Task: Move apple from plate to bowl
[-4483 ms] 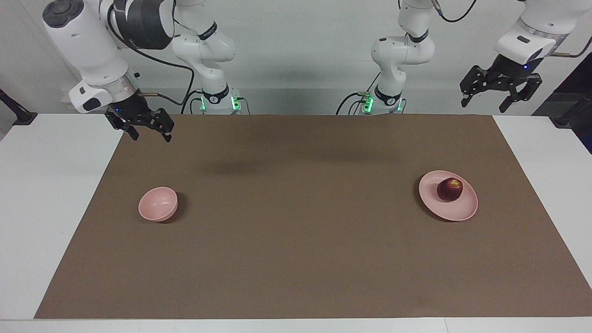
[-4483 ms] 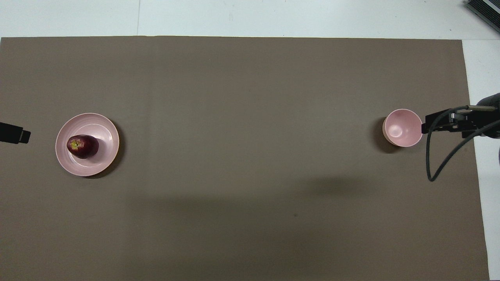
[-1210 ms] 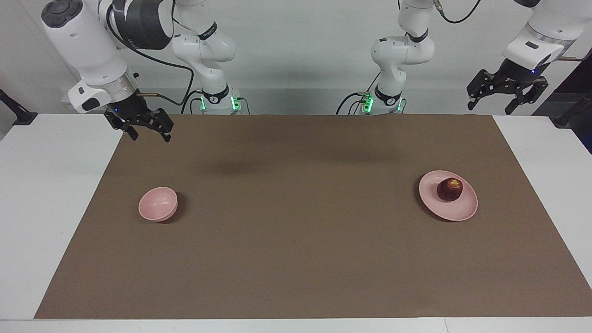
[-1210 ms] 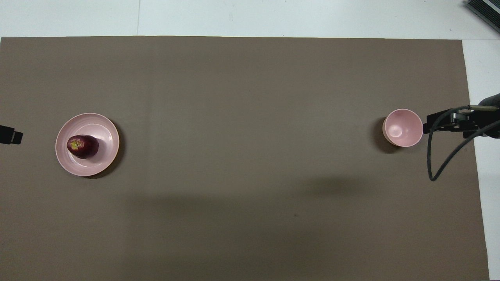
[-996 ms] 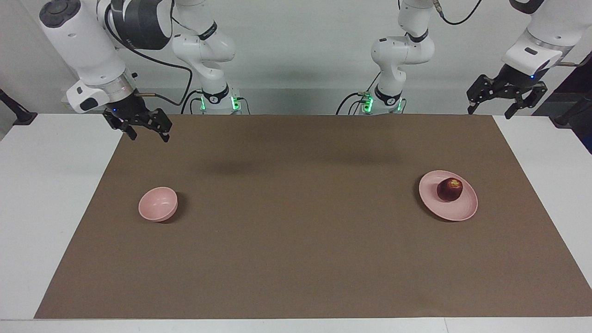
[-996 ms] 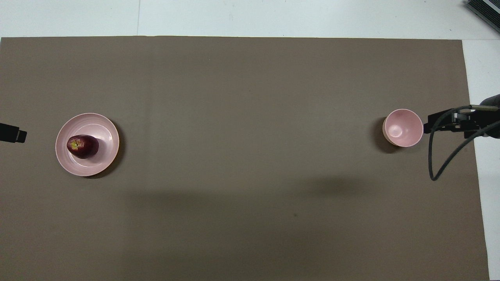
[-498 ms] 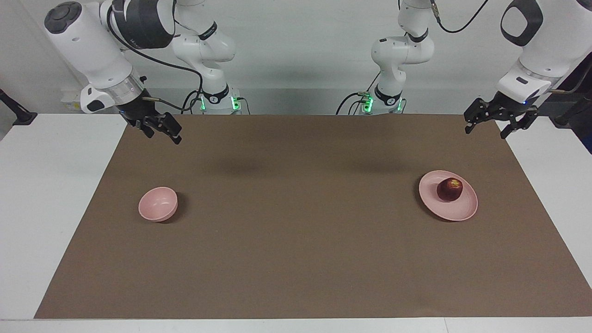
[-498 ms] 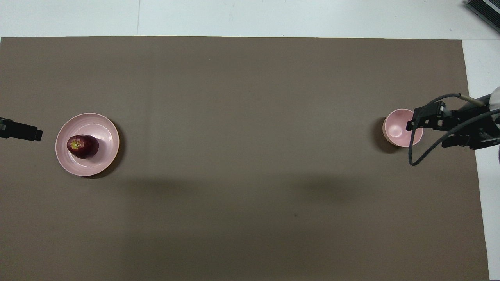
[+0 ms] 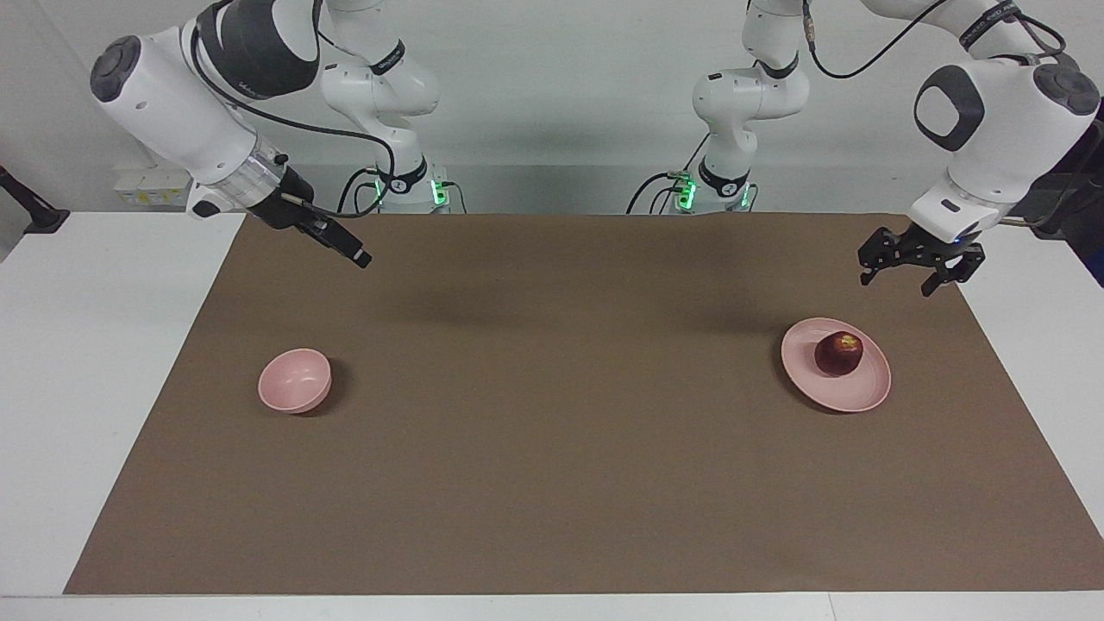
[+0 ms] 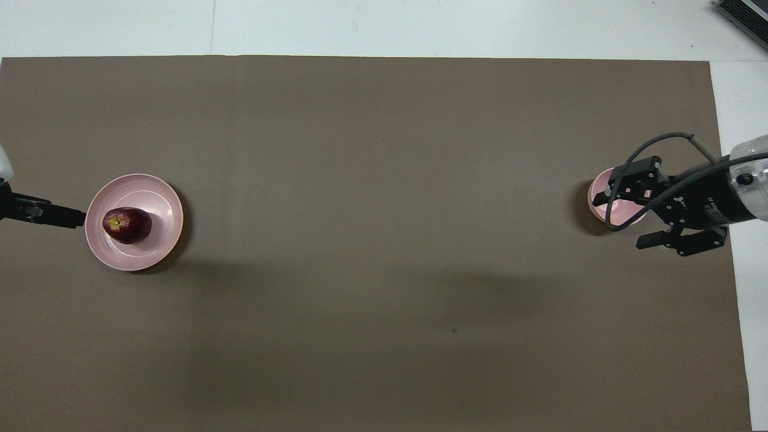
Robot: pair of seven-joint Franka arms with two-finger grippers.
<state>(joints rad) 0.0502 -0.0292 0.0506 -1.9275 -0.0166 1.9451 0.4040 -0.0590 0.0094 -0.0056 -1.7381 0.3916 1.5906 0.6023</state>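
The apple (image 9: 839, 354) lies on the plate (image 9: 867, 395) toward the left arm's end of the table, off the plate's centre on the side nearer the robots; it is small, round and dark red, with a yellowish patch around the stem end that faces upward. The left gripper (image 9: 899, 283) hangs in the air over the brown mat (image 9: 552, 483), above the stretch between the plate and the left arm's end of the mat, its fingers spread wide and holding nothing, clear of both apple and plate. In the overhead view only its dark tip (image 10: 57, 215) shows, reaching just to the plate's rim. The right gripper (image 9: 349, 250) is also raised over the mat, well above the table, toward the right arm's end; its fingers stand apart and hold nothing. Seen from above it overlaps the bowl (image 9: 295, 380), but the facing view shows it high and well apart from it. The bowl is small, deep and pale pink, upright on the mat with nothing in it.
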